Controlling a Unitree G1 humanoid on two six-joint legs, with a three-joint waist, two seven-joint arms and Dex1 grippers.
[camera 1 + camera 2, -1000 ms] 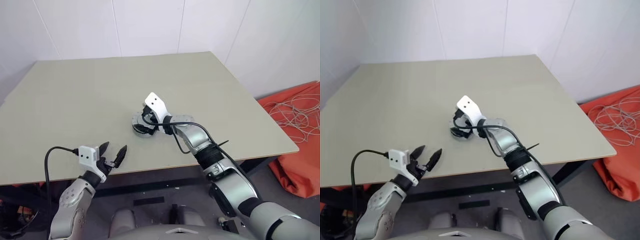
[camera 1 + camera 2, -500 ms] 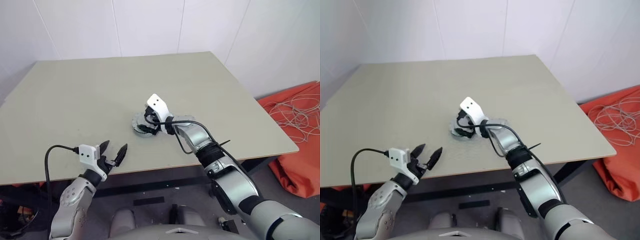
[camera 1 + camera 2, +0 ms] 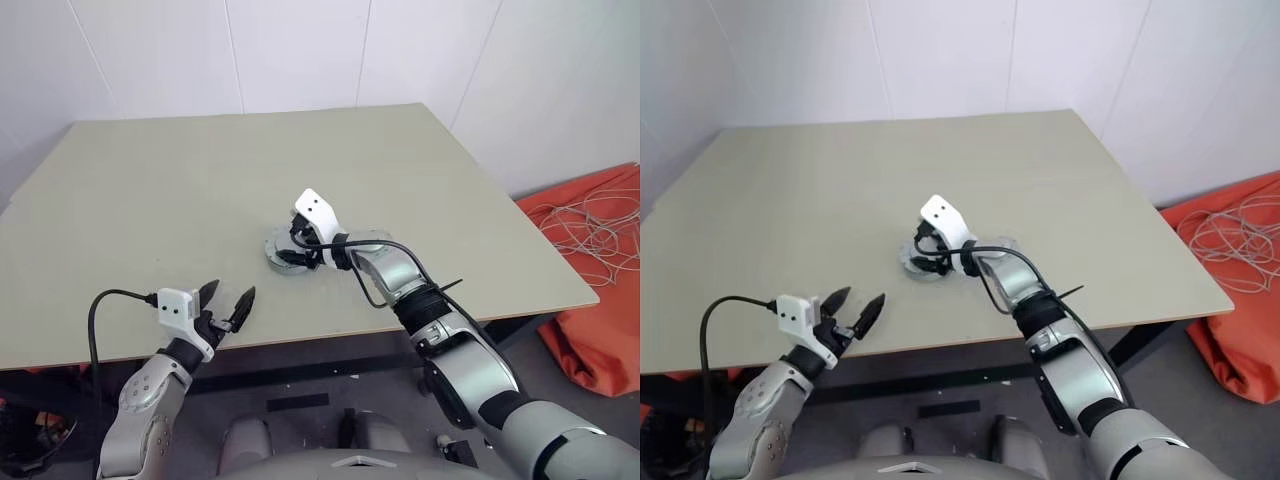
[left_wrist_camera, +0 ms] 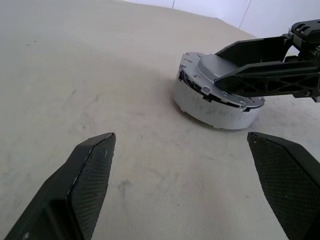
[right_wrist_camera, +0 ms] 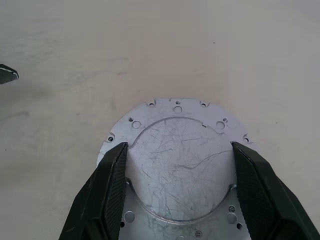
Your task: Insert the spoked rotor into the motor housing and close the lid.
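Observation:
The motor housing (image 4: 210, 107), a short pale cylinder, stands near the middle of the table. The lid (image 5: 180, 160), a scratched silver disc with small holes round its rim, lies flat on top of it. My right gripper (image 3: 295, 250) reaches down over the housing from the right. Its two black fingers (image 5: 107, 185) press against opposite sides of the lid's raised centre, shut on it. The spoked rotor is hidden. My left gripper (image 3: 231, 292) hovers open over the table's front edge at the left, well short of the housing, with nothing between its fingers.
The beige table (image 3: 150, 200) has its front edge just under my left gripper. White walls stand behind it. On the floor at the right lies an orange cloth (image 3: 600, 330) with a tangle of white cable (image 3: 600, 225).
My right gripper's fingers have drawn in from wide open and now sit against the lid. The left arm has stayed still.

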